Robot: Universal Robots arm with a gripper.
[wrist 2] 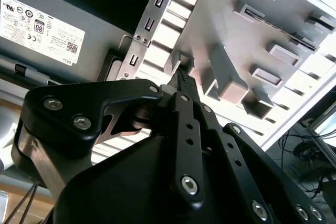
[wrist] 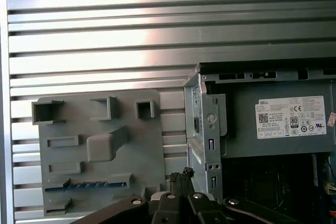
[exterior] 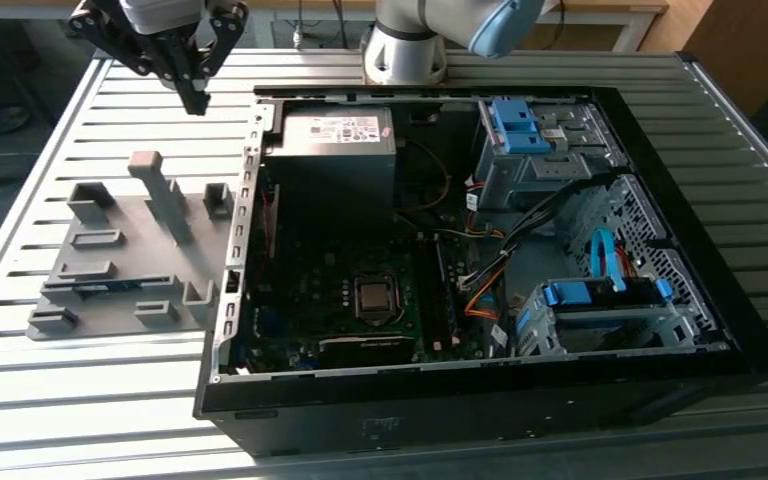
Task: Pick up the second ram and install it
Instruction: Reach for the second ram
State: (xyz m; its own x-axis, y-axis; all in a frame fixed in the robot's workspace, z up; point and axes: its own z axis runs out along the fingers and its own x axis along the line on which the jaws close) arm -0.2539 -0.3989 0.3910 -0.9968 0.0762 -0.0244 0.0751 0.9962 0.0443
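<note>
Your gripper (exterior: 196, 102) is hovering over the slatted metal table (exterior: 91, 420), just beside the far corner of the one open computer case (exterior: 491, 400). You are seeing its jaws pressing together at the tips, pinching nothing.

One stick, the second ram (exterior: 111, 285), is lying on edge in a slot of the single grey holder block (exterior: 144, 255), on the side of the block away from the gripper and well apart from it. In the first wrist view that stick (wrist: 86, 185) is showing as a blue strip with a row of dark chips.

Inside the case you are looking at one power supply (exterior: 337, 135) and two blue drive carriers (exterior: 518, 125) (exterior: 604, 293). You cannot tell how many sticks are sitting on the board.
</note>
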